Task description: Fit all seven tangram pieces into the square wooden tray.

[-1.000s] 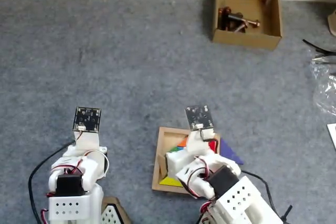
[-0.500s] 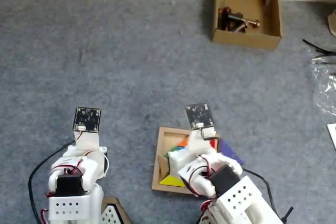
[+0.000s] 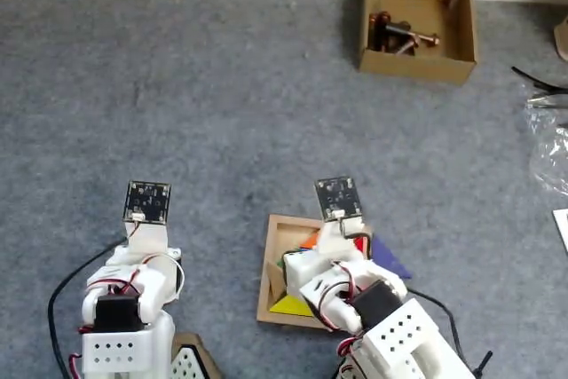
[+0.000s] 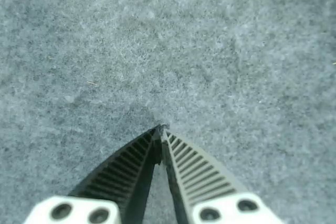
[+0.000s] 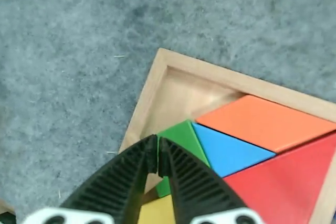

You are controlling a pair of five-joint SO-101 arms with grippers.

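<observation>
Right end effector (image 5: 157, 153): the two ribbed black fingers are pressed together with nothing between them. The tips sit over the square wooden tray (image 5: 143, 109), at the edge of the green wooden piece (image 5: 182, 134) and near one tray wall. Whether they touch the piece cannot be judged.

Tray contents, right wrist view:
- The orange flat piece (image 5: 265, 123) lies along one wall.
- The blue triangle (image 5: 229, 151) is wedged between the orange flat piece and the red triangle (image 5: 283, 182).
- The green wooden piece touches the blue triangle's tip.
- The yellow piece (image 5: 156, 211) is partly hidden behind the fingers.
- Bare tray floor shows in the corner beside the orange and green pieces.

High view: the tray lies on the grey felt counter (image 3: 222, 113), under the right arm. A purple flat piece (image 3: 391, 256) lies on the counter just outside the tray's right rim.

Left end effector (image 4: 160, 134): the fingers are closed tip to tip and empty. It is above grey felt, well apart from the tray.

An open cardboard box (image 3: 417, 24) holding metal parts stands at the counter's far side.
</observation>
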